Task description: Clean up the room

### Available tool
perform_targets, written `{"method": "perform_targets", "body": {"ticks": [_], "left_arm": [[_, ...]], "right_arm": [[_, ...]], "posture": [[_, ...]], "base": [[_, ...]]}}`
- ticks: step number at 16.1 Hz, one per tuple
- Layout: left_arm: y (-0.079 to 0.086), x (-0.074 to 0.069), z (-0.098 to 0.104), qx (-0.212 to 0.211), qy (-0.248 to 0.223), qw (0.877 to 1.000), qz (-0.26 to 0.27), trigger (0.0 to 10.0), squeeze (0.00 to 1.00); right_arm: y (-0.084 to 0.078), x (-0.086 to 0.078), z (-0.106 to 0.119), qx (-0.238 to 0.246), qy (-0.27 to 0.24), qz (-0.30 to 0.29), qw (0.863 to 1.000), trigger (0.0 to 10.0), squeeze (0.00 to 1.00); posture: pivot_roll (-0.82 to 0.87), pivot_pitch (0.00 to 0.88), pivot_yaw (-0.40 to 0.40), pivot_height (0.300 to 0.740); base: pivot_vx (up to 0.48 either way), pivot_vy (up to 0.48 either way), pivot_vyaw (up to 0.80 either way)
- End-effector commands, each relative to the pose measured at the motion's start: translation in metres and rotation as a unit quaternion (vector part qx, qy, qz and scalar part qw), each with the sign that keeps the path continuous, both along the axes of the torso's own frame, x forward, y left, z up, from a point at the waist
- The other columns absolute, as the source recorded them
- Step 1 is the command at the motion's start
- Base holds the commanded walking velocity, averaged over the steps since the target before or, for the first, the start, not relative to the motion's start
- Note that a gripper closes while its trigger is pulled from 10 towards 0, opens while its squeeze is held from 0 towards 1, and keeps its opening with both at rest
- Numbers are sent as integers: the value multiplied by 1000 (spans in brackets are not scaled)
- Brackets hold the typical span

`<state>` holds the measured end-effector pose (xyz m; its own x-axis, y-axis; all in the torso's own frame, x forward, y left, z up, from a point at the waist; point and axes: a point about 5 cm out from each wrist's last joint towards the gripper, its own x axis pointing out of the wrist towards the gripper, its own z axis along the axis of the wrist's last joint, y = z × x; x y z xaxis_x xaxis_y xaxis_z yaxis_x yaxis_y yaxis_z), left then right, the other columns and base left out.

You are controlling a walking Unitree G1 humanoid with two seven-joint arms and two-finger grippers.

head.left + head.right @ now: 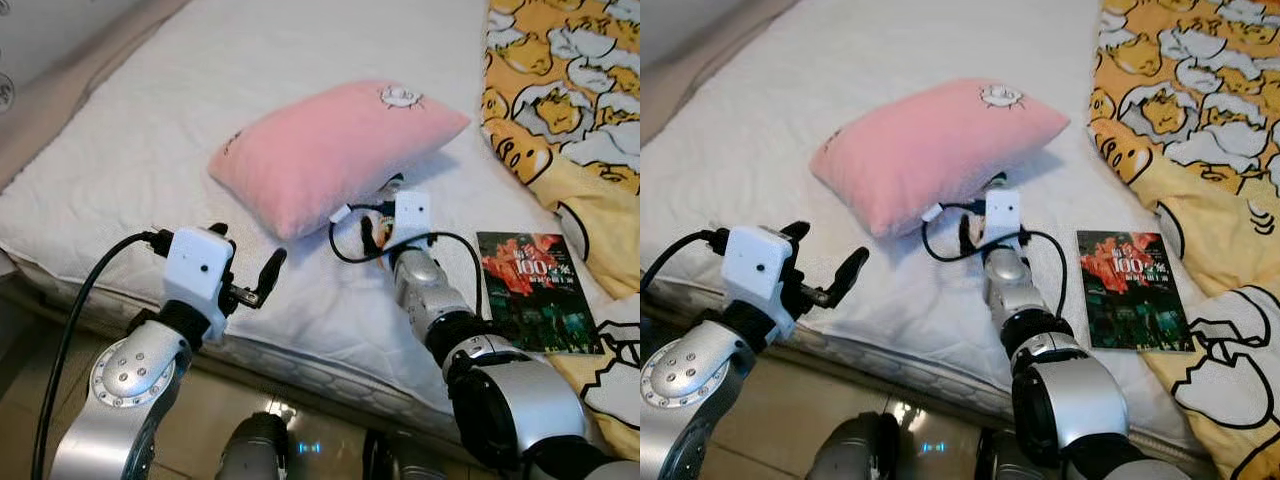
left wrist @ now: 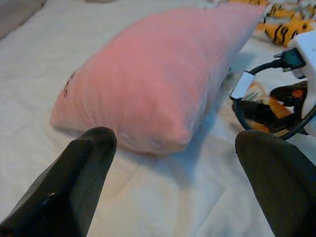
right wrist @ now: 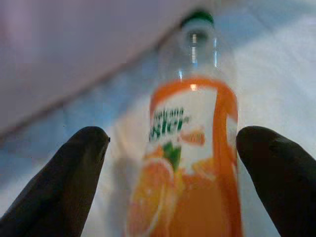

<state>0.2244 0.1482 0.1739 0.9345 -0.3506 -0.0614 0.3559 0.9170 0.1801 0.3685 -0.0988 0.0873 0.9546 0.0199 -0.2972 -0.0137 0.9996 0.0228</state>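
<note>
Bottle [image 3: 190,148], orange-labelled, green cap: lies on bed [image 1: 150,130] between spread fingers [image 3: 74,177] of right hand [image 3: 173,168], beside pink pillow's [image 1: 330,150] near edge. Left hand [image 2: 177,177] spread, facing pillow, empty.

I see a white bed [image 1: 250,60] — on it a pink pillow [image 1: 330,150], a book [image 1: 533,292], a yellow blanket [image 1: 570,90] and a juice bottle [image 3: 190,148].
</note>
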Motion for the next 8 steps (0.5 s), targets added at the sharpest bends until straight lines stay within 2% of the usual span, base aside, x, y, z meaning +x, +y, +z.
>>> {"method": "perform_targets", "body": {"ticks": [1,6,7,8], "left_arm": [[0,-1,3,4,-1,1000,1,10000,0],[-3,5,5,5,-1,1000,-3,10000,0],[-3,6,5,6,-3,1000,-3,10000,0],[-4,8,7,7,-6,1000,-5,10000,0]], "right_arm": [[0,-1,-2,-1,8,-3,1000,10000,0],[-6,-4,-10,1,37,-26,999,10000,0],[-6,-4,-11,7,45,-28,999,8745,0],[-6,-4,-11,16,46,-29,998,2471,0]], "posture": [[444,262,-3,727],[429,251,1,727],[428,247,0,727],[428,243,-2,727]], "base": [[0,0,0],[0,0,0],[0,0,0],[0,0,0]]}}
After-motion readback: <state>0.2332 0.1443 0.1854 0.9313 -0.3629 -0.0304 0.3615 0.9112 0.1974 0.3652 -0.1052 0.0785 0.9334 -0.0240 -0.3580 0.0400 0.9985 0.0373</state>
